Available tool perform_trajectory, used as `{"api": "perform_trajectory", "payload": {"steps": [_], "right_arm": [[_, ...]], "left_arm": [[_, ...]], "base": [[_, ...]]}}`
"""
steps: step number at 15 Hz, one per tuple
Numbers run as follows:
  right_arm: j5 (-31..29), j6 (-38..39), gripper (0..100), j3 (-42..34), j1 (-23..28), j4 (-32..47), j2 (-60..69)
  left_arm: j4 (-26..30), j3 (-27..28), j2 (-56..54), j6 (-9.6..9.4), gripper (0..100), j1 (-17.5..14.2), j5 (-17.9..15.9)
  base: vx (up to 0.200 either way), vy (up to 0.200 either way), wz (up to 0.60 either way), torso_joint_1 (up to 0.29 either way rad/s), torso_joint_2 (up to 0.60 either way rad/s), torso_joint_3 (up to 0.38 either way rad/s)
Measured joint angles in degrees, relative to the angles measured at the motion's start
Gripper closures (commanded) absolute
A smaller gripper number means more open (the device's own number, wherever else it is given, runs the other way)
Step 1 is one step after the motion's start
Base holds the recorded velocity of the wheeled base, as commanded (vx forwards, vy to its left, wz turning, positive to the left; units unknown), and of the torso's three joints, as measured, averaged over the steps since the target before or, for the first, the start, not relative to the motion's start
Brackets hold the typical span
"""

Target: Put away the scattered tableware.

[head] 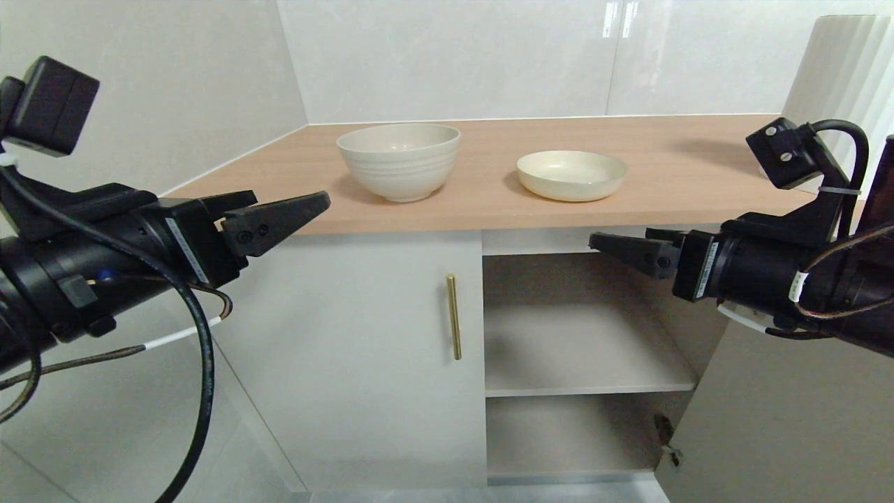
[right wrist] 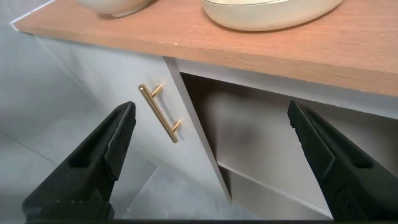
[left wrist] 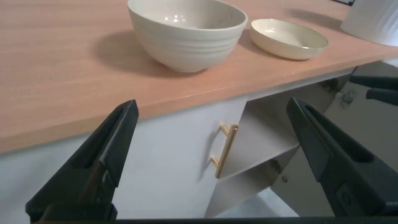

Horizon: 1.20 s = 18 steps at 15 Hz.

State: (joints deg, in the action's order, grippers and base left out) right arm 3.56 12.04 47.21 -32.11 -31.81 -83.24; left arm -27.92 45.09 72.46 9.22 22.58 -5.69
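A deep cream bowl (head: 399,159) (left wrist: 186,31) stands on the wooden countertop (head: 698,168). To its right sits a shallow cream dish (head: 571,175) (left wrist: 288,38) (right wrist: 267,12). My left gripper (head: 293,204) (left wrist: 211,118) hovers open in front of the counter's left front edge, below and left of the bowl, holding nothing. My right gripper (head: 594,241) (right wrist: 211,115) is open too and holds nothing. It sits just under the counter edge, at the mouth of the open cabinet, below the dish.
The cabinet's right half stands open, showing two bare shelves (head: 580,349); its door (head: 768,419) is swung out to the right. The left door is closed, with a brass handle (head: 454,316) (right wrist: 163,115). A white ribbed cylinder (head: 838,70) stands at the back right. Tiled walls enclose the counter.
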Motion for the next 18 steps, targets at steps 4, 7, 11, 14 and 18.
{"api": "perform_trajectory", "payload": {"steps": [4,7,11,14,18], "right_arm": [[0.2,-0.1,0,-0.1,0.0,0.1,0.5],[0.2,-0.1,0,-0.1,-0.2,-0.1,0.7],[0.2,-0.1,0,0.0,-0.1,0.0,0.7],[0.2,-0.1,0,0.6,-0.1,0.0,0.6],[0.3,-0.1,0,3.1,-0.1,0.0,-0.7]], "left_arm": [[0.1,0.0,0.3,0.0,0,0.0,0.1],[0.3,0.4,0.7,0.0,0,0.1,0.0],[0.5,0.4,1.9,-0.16,0,0.1,0.0],[0.5,1.2,3.4,-0.46,0,0.1,0.1],[3.1,3.4,5.8,-0.52,0,0.1,0.2]], "base": [[0.0,0.0,0.0,0.034,-0.24,-0.305],[0.0,0.0,0.0,0.069,-0.54,-0.343],[0.0,0.0,0.0,0.133,-0.46,-0.332],[0.0,0.0,0.0,0.154,-0.47,-0.321],[0.0,0.0,0.0,0.165,-0.44,-0.284]]}}
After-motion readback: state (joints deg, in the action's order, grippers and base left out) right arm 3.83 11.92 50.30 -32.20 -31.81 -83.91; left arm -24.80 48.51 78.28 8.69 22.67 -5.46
